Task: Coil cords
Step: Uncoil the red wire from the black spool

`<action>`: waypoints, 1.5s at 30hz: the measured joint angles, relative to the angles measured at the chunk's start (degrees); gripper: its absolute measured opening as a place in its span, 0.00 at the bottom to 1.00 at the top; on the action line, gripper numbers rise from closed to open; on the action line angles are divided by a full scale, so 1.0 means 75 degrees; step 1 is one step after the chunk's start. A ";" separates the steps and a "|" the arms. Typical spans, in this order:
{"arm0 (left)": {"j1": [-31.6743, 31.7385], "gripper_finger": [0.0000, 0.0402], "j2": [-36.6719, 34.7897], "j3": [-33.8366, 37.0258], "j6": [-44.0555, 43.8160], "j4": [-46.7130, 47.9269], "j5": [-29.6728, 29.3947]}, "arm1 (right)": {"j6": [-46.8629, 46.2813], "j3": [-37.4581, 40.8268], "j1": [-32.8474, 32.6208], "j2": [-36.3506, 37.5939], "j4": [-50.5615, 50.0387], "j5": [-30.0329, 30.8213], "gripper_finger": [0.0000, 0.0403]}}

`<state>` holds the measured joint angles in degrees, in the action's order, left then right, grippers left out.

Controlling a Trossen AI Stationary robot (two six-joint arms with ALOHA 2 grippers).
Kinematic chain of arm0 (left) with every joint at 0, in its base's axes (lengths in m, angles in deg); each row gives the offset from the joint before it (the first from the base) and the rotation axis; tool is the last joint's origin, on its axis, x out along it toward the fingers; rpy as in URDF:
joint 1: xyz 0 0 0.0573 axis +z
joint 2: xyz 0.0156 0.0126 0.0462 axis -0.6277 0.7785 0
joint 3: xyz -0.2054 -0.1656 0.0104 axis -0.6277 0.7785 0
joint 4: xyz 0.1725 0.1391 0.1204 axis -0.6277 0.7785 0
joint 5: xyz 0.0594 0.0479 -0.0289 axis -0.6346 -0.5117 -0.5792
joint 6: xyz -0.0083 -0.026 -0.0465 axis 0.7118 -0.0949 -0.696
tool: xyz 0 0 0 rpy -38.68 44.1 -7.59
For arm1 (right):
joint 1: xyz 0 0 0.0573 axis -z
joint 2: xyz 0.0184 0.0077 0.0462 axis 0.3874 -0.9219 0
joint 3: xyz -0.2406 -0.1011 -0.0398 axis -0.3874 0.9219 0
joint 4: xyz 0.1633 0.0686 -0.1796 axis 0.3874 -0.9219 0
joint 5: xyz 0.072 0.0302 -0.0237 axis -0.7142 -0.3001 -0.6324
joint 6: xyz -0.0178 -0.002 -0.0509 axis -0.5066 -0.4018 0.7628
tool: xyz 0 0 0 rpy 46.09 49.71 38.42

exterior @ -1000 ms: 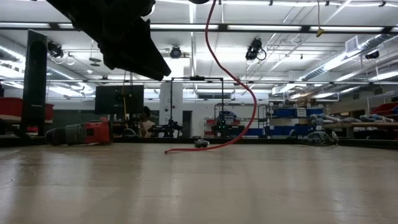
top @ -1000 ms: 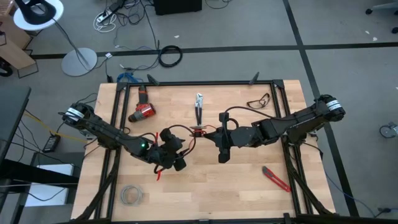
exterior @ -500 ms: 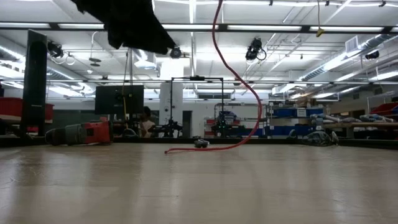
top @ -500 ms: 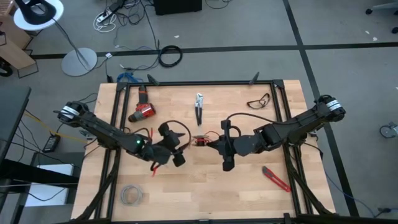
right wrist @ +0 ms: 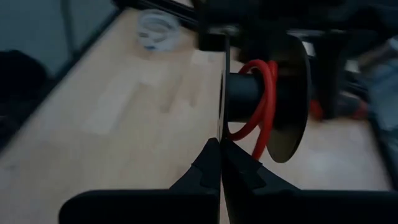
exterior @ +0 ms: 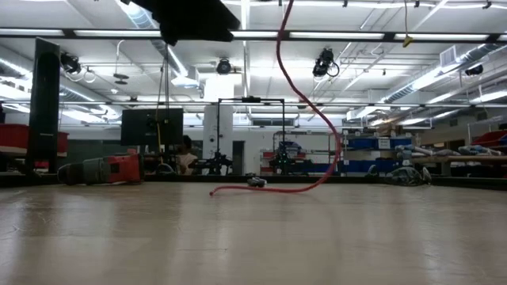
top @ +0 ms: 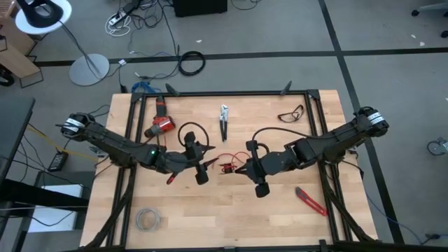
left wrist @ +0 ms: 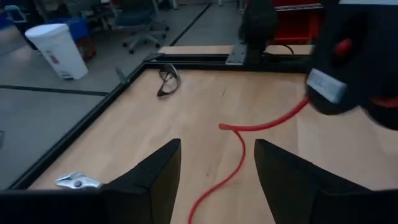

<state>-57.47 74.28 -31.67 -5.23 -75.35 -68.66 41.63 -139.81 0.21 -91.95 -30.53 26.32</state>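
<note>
Cord (exterior: 307, 103) (red) dangling onto table (exterior: 253, 237)

My left arm reaches in from the left edge of the surface, stretched low and nearly level toward the middle. Its tool (top: 199, 162) hangs above the centre, a little to the left, with both dark fingers (left wrist: 147, 180) spread well apart and nothing between them. My right arm comes in from the right edge, elbow bent, forearm angled toward the centre. Its tool (top: 246, 166) sits just right of the middle, facing my left one across a small gap, and its two dark fingers (right wrist: 208, 163) are pressed together to a point. In the low view, only part of one arm shows, at the top edge.
</note>
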 joint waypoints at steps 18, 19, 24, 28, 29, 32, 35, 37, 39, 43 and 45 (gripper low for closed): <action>0.0230 0.52 0.0050 0.0003 0.0800 -0.0743 0.0973 | 0.0542 0.0002 0.0494 -0.0003 0.2432 -0.1887 0.00; 0.0230 0.52 0.0050 0.0003 0.0832 -0.0816 0.0954 | 0.0528 0.0002 0.0506 -0.0003 0.2627 -0.1886 0.00; 0.0228 0.52 0.0052 0.0003 0.1278 -0.1518 0.0949 | 0.0264 0.0002 0.0526 -0.0003 0.3240 -0.1365 0.00; 0.0224 0.52 0.0000 0.0003 0.1482 -0.1758 0.0898 | -0.0243 0.0002 0.0540 -0.0003 0.3355 -0.0666 0.00; 0.0224 0.52 -0.0006 0.0003 0.1555 -0.1791 0.0808 | -0.0367 0.0002 0.0540 -0.0003 0.3397 -0.0486 0.00; 0.0224 0.52 -0.0006 0.0003 0.1625 -0.1826 0.0653 | -0.0571 0.0002 0.0538 -0.0003 0.3526 -0.0048 0.00; 0.0224 0.52 -0.0006 0.0003 0.1616 -0.1858 0.0527 | -0.0623 0.0002 0.0538 -0.0003 0.3582 0.0279 0.00; 0.0221 0.52 -0.0006 0.0003 0.1610 -0.1774 0.0379 | -0.0668 0.0002 0.0538 -0.0003 0.3543 0.0298 0.00; 0.0221 0.52 -0.0050 0.0003 0.1600 -0.1540 0.0218 | -0.0678 0.0002 0.0536 -0.0003 0.3421 0.0328 0.00; 0.0215 0.52 -0.0260 0.0003 0.1216 -0.0913 -0.0103 | -0.0702 0.0339 0.0476 -0.0003 0.3343 0.0731 0.00; 0.0192 0.52 -0.0413 0.0009 0.1072 -0.0607 -0.0138 | -0.0862 0.0580 0.0476 -0.0006 0.3382 0.0868 0.00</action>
<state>-56.03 71.18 -31.60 2.81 -79.90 -69.70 35.16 -135.45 3.79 -91.99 -5.17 32.83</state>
